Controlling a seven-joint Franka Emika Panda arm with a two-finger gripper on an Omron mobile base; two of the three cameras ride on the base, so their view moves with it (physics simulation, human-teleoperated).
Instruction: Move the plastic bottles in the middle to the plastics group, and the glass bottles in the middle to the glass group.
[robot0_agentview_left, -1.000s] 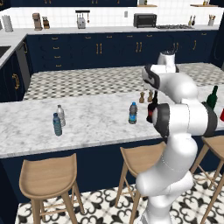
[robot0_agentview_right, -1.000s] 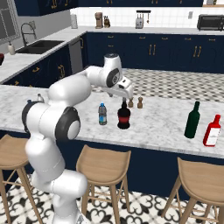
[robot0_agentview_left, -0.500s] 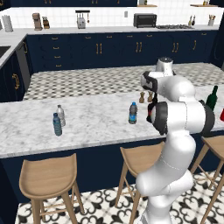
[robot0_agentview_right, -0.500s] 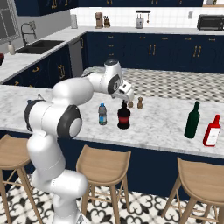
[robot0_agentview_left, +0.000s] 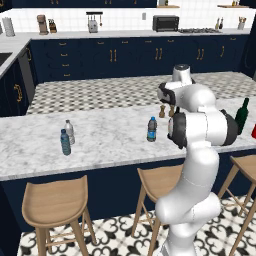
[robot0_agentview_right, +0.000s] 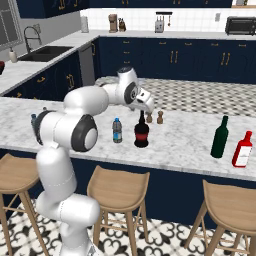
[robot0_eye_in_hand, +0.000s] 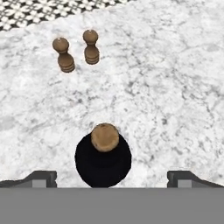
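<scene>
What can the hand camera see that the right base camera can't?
Hand view adds: the black bottle's brown cork top seen straight from above, sitting between the open gripper's two finger tips.

Right base view adds: that bottle's red label, the small blue-labelled plastic bottle beside it, a tall green bottle and a red bottle farther along, the wooden stools, and the white arm.

Both share: the black bottle, the two brown grinders, and the marble counter.
</scene>
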